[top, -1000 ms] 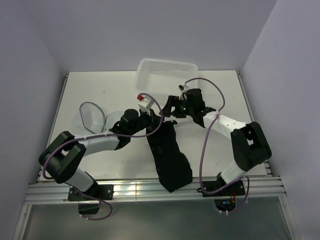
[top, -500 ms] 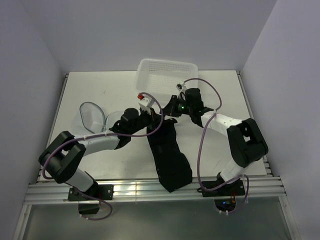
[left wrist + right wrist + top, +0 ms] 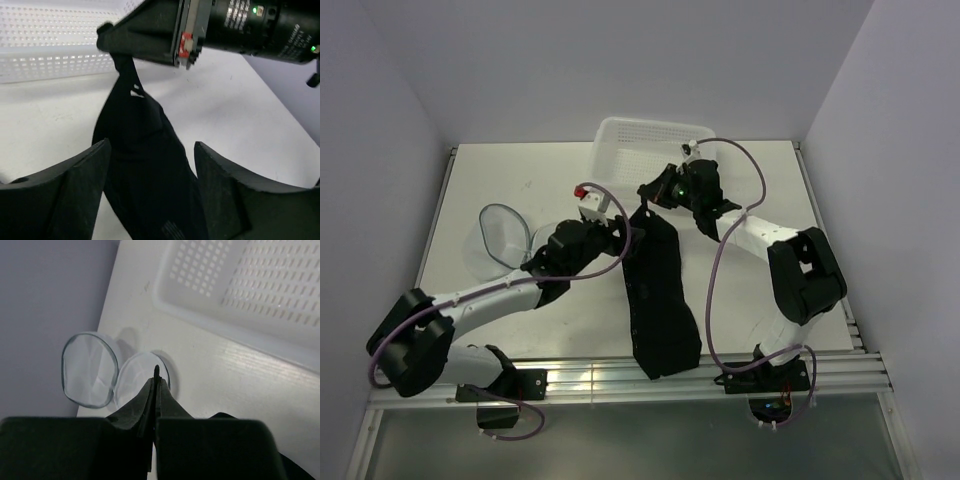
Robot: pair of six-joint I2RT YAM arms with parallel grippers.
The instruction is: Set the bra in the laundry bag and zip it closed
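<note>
The bra [image 3: 660,290] is a long black piece stretched from the table's middle down over the near edge. My right gripper [image 3: 648,190] is shut on its top end, just in front of the basket; in the right wrist view a thin black edge of fabric [image 3: 157,370] shows between the shut jaws [image 3: 156,377]. My left gripper [image 3: 618,232] stands open just left of the bra. In the left wrist view the bra [image 3: 140,125] hangs from the right gripper [image 3: 112,40], between and beyond my spread left fingers [image 3: 75,190]. The laundry bag [image 3: 502,232] lies open at the left, both halves [image 3: 90,367] showing.
A white perforated basket [image 3: 650,145] sits at the back middle, right behind the right gripper. Grey walls close in the table on the left, back and right. A rail [image 3: 620,375] runs along the near edge under the bra's lower end.
My left gripper has opened, let go of the bra and drawn back to the left. My right gripper has shut on the bra's top end and lifted it toward the basket.
</note>
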